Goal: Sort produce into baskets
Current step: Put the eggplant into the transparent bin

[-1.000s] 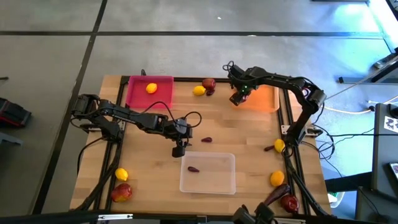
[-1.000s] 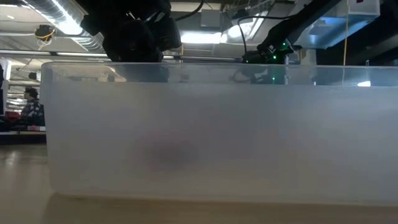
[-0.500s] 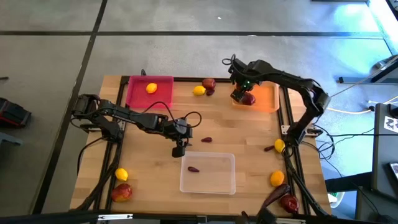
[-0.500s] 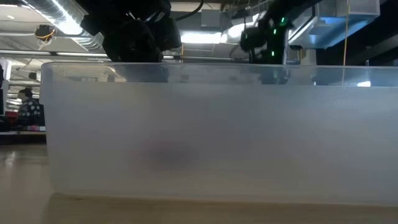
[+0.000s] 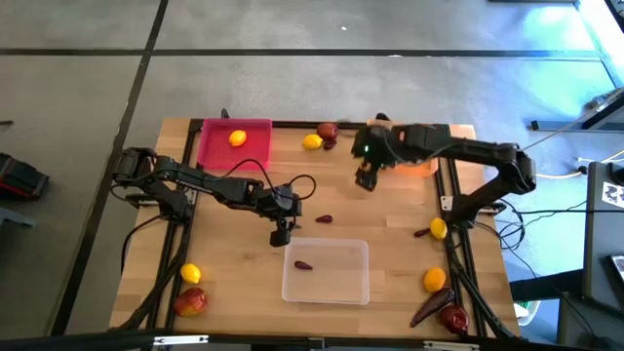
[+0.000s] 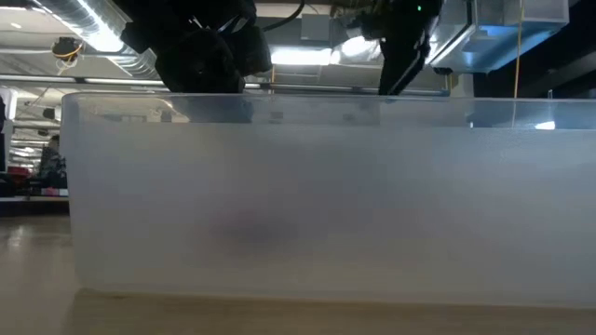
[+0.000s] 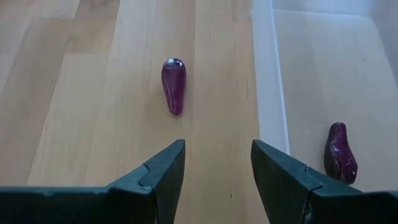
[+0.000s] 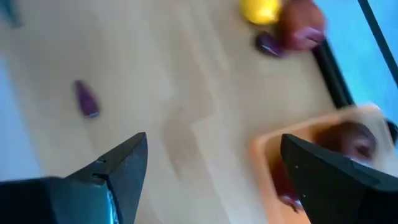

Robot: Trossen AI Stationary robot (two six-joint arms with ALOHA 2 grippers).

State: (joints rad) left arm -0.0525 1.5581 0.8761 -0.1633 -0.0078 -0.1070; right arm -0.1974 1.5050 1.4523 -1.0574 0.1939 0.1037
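Observation:
My left gripper (image 5: 281,235) (image 7: 217,168) hangs open over bare wood by the far left corner of the clear basket (image 5: 327,271). A purple pod (image 7: 174,85) lies on the table ahead of its fingers, and another pod (image 7: 341,153) lies inside the clear basket. My right gripper (image 5: 366,175) (image 8: 214,168) is open and empty, high above the table, left of the orange basket (image 5: 421,162). Two red fruits lie in the orange basket. The pink basket (image 5: 234,143) holds a lemon (image 5: 237,138).
A lemon (image 5: 311,142), a red fruit (image 5: 328,130) and a small pod lie at the far edge. A lemon (image 5: 191,274) and a red fruit (image 5: 190,301) lie near left. Two lemons (image 5: 438,228) (image 5: 434,280), a long pod (image 5: 429,307) and a red fruit (image 5: 453,318) lie along the right side.
My right gripper has risen from over the orange basket's left end and swung toward the table's left and near side, rolling as it went, its fingers open throughout. The two red fruits stay in the orange basket.

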